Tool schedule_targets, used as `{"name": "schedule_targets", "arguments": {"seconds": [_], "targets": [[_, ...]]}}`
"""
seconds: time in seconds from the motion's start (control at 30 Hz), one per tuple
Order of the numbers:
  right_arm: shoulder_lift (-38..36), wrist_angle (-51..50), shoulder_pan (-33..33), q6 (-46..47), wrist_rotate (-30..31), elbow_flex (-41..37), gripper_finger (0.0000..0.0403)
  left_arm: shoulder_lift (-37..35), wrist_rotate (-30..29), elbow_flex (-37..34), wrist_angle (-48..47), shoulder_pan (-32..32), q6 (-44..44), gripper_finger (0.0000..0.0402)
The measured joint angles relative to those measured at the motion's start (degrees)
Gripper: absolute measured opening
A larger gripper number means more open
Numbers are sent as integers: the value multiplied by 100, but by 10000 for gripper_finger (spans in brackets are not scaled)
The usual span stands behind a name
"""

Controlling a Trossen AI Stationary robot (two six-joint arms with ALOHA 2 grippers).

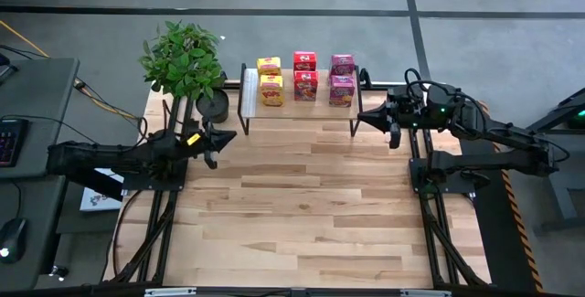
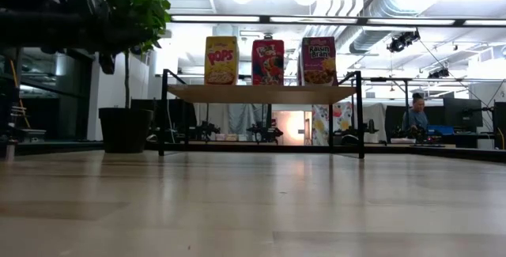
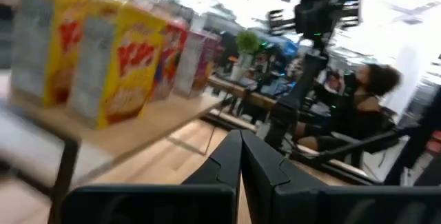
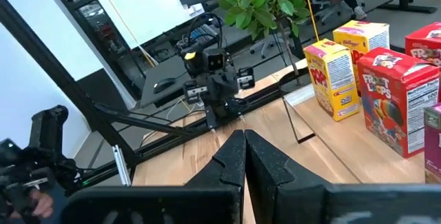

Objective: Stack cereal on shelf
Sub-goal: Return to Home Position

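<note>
Six mini cereal boxes stand upright on their bases on the shelf (image 1: 302, 105) at the table's far side: two yellow (image 1: 270, 79), two red (image 1: 304, 75), two pink (image 1: 342, 79). The low view shows the near yellow (image 2: 221, 60), red (image 2: 268, 62) and pink (image 2: 319, 60) boxes on the shelf top (image 2: 261, 93). My left gripper (image 1: 230, 135) is shut and empty, near the shelf's left end. My right gripper (image 1: 362, 116) is shut and empty, at the shelf's right end. The wrist views show each gripper's fingertips together, left (image 3: 240, 138) and right (image 4: 244, 136).
A potted plant (image 1: 187, 64) stands at the table's far left corner, beside the shelf's left end. Bare wooden tabletop (image 1: 302, 206) lies between the arms and toward the near edge. A person (image 2: 414, 115) sits in the room beyond the table.
</note>
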Motion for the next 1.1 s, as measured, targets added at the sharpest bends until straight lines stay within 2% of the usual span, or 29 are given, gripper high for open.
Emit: {"name": "schedule_targets", "arguments": {"seconds": [0.53, 0.77, 0.9, 1.1], "targets": [[-45, 301, 0, -90, -1, 0, 0, -47, -85, 0, -1400, -5, -218, 2], [-342, 224, 0, 6, -66, 0, 0, -1306, -77, 0, -2430, -78, -219, 3], [-697, -246, 0, -44, -169, 0, 0, -2024, -62, 1, -2696, -98, -220, 3], [-1437, -787, 0, -138, -186, 0, 0, -2384, -61, 0, -2763, -85, -219, 3]]}}
